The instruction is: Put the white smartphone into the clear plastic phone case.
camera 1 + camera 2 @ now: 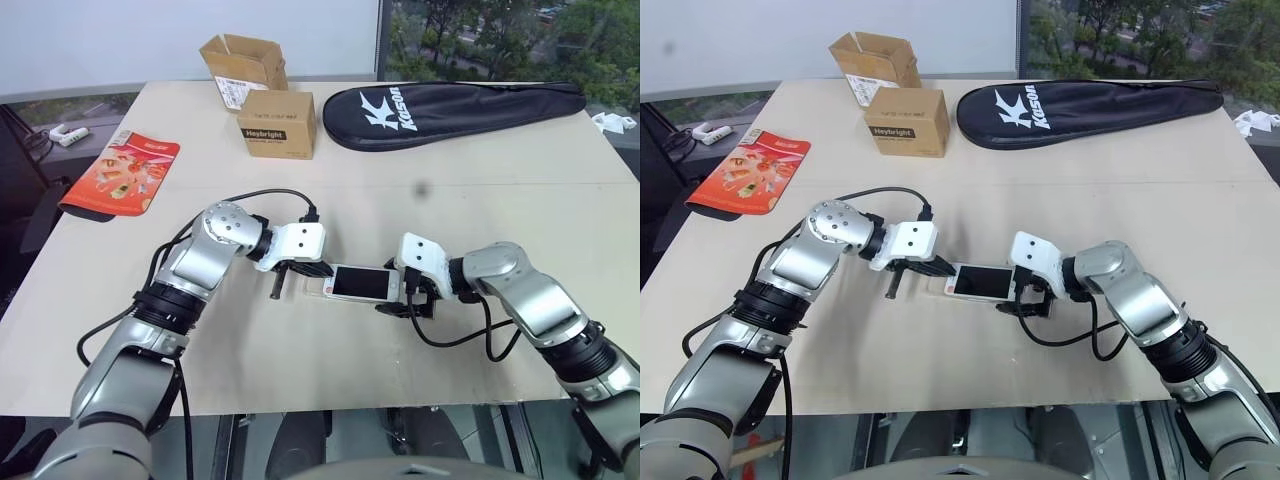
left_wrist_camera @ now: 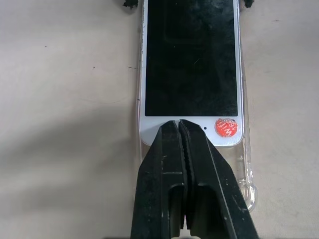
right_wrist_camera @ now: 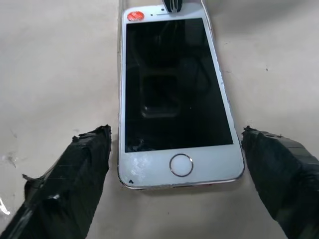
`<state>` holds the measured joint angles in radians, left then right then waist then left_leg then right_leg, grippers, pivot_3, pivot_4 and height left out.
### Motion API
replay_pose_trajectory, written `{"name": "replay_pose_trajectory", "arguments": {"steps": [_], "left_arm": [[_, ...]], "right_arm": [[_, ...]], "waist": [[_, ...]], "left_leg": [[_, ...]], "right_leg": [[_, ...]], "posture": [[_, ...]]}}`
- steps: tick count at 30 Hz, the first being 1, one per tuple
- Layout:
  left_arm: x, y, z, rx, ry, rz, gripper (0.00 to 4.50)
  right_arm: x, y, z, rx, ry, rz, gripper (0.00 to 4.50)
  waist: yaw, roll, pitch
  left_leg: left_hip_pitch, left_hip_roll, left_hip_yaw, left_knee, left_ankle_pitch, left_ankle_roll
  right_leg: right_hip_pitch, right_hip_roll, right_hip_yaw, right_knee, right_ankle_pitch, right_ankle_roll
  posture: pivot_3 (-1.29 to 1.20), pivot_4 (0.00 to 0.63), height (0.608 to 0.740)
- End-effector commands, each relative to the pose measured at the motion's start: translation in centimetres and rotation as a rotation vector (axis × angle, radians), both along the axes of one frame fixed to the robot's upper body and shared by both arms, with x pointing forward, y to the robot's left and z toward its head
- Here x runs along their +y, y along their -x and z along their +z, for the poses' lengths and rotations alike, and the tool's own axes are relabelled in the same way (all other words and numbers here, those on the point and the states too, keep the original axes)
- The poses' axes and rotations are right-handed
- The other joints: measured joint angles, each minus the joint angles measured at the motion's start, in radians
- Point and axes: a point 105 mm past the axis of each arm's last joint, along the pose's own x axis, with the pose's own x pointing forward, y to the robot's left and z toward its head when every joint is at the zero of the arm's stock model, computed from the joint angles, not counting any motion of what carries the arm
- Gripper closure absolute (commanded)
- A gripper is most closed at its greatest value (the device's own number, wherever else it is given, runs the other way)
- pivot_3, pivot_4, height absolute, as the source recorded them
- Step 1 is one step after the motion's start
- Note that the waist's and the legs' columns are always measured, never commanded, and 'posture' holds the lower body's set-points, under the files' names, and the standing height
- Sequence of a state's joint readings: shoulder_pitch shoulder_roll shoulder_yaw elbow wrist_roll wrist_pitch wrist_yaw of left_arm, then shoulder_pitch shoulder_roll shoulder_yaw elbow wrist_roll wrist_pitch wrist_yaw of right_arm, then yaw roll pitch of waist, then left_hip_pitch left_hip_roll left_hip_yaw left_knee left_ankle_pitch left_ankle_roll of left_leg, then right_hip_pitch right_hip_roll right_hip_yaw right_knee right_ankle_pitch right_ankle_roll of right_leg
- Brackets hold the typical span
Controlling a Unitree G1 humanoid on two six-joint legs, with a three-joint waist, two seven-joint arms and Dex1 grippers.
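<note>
The white smartphone (image 1: 360, 283) lies flat, screen up, on the beige table between my two grippers. Glinting edges and a rounded corner of the clear plastic phone case (image 2: 247, 186) show around and under the phone, so the phone lies in or on the case. My left gripper (image 2: 178, 125) is shut, and its joined tips rest on the white bezel at the end with the small red mark (image 2: 227, 128). At the home-button end (image 3: 180, 165) my right gripper (image 3: 175, 133) is open. Its taped fingers (image 3: 84, 159) stand either side of the phone, apart from it.
Two cardboard boxes (image 1: 243, 62) (image 1: 277, 122) and a black racket bag (image 1: 450, 112) lie at the back of the table. A red packet (image 1: 122, 175) sits at the far left. The table's front edge (image 1: 330, 410) runs just below both arms.
</note>
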<state>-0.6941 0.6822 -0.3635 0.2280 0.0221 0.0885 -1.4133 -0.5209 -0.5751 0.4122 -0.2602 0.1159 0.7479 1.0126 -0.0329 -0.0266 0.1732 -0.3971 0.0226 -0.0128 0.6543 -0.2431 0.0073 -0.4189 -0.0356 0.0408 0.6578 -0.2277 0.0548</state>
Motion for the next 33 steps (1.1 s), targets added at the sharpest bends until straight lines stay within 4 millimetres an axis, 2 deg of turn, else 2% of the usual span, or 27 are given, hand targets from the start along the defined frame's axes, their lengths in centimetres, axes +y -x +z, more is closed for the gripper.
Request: {"name": "replay_pose_trajectory", "arguments": {"steps": [1, 6, 9, 12, 15, 17, 21, 22, 23, 27, 30, 33], "left_arm": [[0.0, 0.4, -0.8, 0.019, -0.017, 0.0, 4.5], [0.7, 0.3, 1.4, 0.016, 0.079, 0.064, 4.5], [2.5, 0.0, 2.4, 0.0, 0.077, 0.134, 4.5], [5.0, 0.0, 2.4, 0.003, 0.043, 0.224, 4.5], [6.9, 0.1, 1.4, 0.007, -0.004, 0.287, 4.5], [7.3, 0.4, 0.6, 0.01, -0.036, 0.291, 4.5], [6.5, 0.2, -0.5, 0.007, -0.041, 0.28, 4.5], [6.2, 0.2, -0.7, 0.003, -0.042, 0.272, 4.5], [5.9, 0.1, -0.8, 0.0, -0.041, 0.265, 4.5], [3.8, -0.3, -1.4, -0.01, -0.023, 0.219, 4.5], [1.9, 0.2, -1.9, 0.015, 0.01, 0.167, 4.5], [0.5, 0.2, -2.1, 0.016, 0.034, 0.149, 4.5]], "right_arm": [[-0.5, 0.1, 2.8, -0.059, -0.049, 0.004, 0.03], [-2.2, 0.4, 3.7, -0.074, -0.053, -0.046, 0.03], [-3.4, 1.4, 3.1, -0.051, -0.044, -0.079, 0.03], [-4.4, 1.7, 2.7, -0.035, -0.038, -0.124, 0.03], [-5.5, 1.5, 1.7, -0.032, -0.002, -0.167, 0.77], [-5.7, 1.0, 1.3, -0.046, 0.02, -0.182, 1.78], [-4.8, 0.2, 1.3, -0.07, 0.009, -0.181, 3.83], [-4.6, 0.1, 1.3, -0.074, 0.011, -0.177, 4.25], [-4.5, 0.0, 1.2, -0.078, 0.015, -0.173, 4.48], [-4.3, -0.3, 1.1, -0.093, 0.033, -0.167, 4.48], [-4.4, -0.2, 1.0, -0.094, 0.052, -0.163, 4.48], [-4.5, 0.0, 0.9, -0.086, 0.067, -0.16, 4.48]], "waist": [[0.0, 0.0, 0.0], [0.0, 0.0, 0.0], [-0.001, 0.0, 0.0], [-0.007, 0.0, 0.0], [-0.007, 0.0, 0.0], [-0.005, 0.0, 0.0], [0.0, 0.0, 0.0], [0.001, 0.0, 0.0], [0.004, 0.0, 0.0], [0.031, 0.001, 0.0], [0.049, 0.002, -0.001], [0.053, 0.002, -0.001]], "left_leg": [[0.0, 0.0, 0.0, 0.0, 0.0, 0.0], [0.0, 0.0, 0.0, 0.0, 0.0, 0.0], [-0.002, 0.0, -0.002, 0.0, 0.0, 0.0], [-0.002, 0.0, -0.003, 0.0, 0.0, 0.0], [-0.001, 0.0, -0.002, 0.0, 0.0, 0.0], [-0.001, 0.0, -0.002, 0.0, 0.0, 0.0], [-0.001, 0.0, -0.002, 0.0, 0.0, 0.0], [-0.001, 0.0, -0.001, 0.0, 0.0, 0.0], [-0.001, 0.0, -0.002, 0.0, 0.0, 0.0], [-0.001, -0.001, -0.002, 0.0, 0.0, 0.0], [-0.001, -0.002, -0.002, 0.002, 0.0, 0.0], [-0.002, -0.002, -0.003, 0.006, 0.0, 0.0]], "right_leg": [[0.0, 0.0, 0.0, 0.0, 0.0, 0.0], [0.0, 0.0, 0.0, 0.0, 0.0, 0.0], [-0.001, 0.0, -0.002, 0.0, 0.0, 0.0], [-0.001, 0.0, -0.002, 0.0, 0.0, 0.0], [-0.001, 0.0, -0.001, 0.0, 0.0, 0.0], [-0.001, 0.0, -0.002, 0.0, 0.0, 0.0], [0.0, 0.0, -0.002, -0.001, 0.0, 0.0], [0.0, 0.0, -0.002, 0.0, 0.0, 0.0], [0.0, 0.0, -0.002, 0.0, 0.0, 0.0], [0.0, -0.001, -0.002, 0.0, 0.0, 0.0], [0.003, -0.001, -0.001, -0.001, 0.0, 0.0], [0.005, -0.001, -0.002, -0.003, 0.0, 0.0]], "posture": [[0.0, 0.15, 0.74], [0.0, 0.15, 0.74], [0.0, 0.15, 0.74], [0.0, 0.15, 0.74], [0.0, 0.15, 0.74], [0.0, 0.15, 0.74], [0.0, 0.15, 0.74], [0.0, 0.15, 0.74], [0.0, 0.15, 0.74], [0.0, 0.15, 0.74], [0.0, 0.15, 0.74], [0.0, 0.15, 0.74]]}}
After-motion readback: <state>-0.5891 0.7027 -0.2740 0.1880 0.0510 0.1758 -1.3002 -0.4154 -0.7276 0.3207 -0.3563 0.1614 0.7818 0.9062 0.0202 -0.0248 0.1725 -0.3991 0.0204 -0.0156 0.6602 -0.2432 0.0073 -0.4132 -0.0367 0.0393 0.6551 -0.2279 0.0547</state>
